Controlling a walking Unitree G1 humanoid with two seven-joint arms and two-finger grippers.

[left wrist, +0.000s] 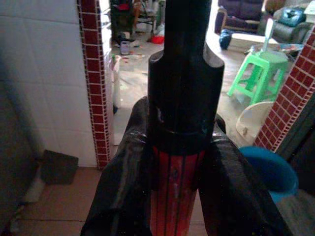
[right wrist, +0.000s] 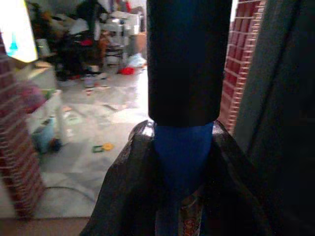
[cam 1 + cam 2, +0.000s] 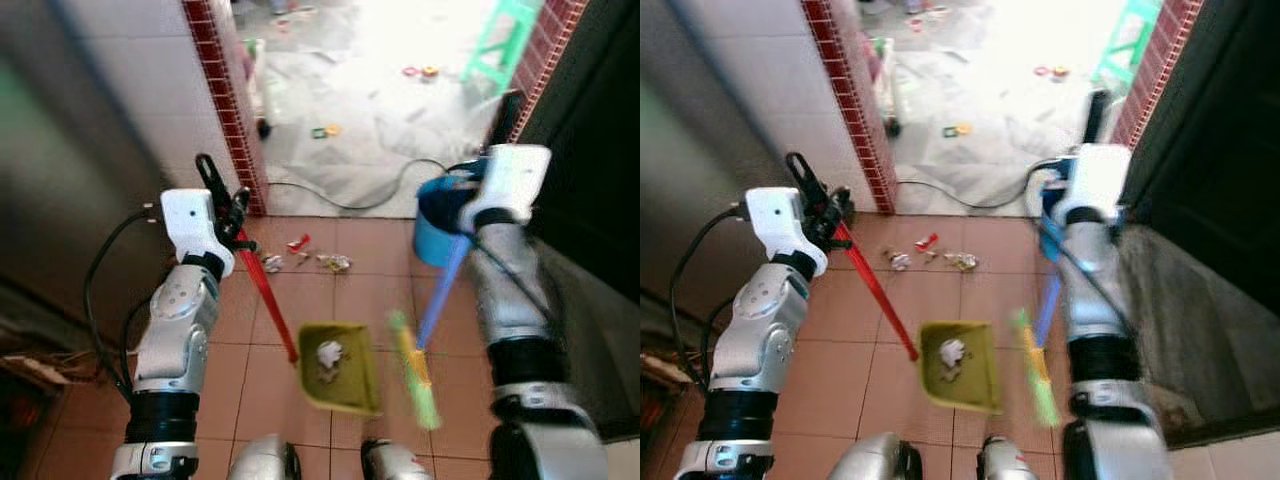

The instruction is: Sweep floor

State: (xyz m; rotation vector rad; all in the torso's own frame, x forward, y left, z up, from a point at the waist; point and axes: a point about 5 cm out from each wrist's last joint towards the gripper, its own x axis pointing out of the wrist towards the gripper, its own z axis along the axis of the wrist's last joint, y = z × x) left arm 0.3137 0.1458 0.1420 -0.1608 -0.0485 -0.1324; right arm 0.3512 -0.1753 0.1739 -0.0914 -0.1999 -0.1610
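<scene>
Left eye view, dustpan (image 3: pixel 340 368) below left end effector (image 3: pixel 222 205), broom (image 3: pixel 418 370) alongside

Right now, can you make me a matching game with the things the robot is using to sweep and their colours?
Things:
1. dustpan
2. dustpan handle
3. broom handle
4. bucket

Colours:
A. red
B. blue pole
C. olive green
D. blue tub by the doorway

Pairs: 1-C, 2-A, 3-B, 4-D
</scene>
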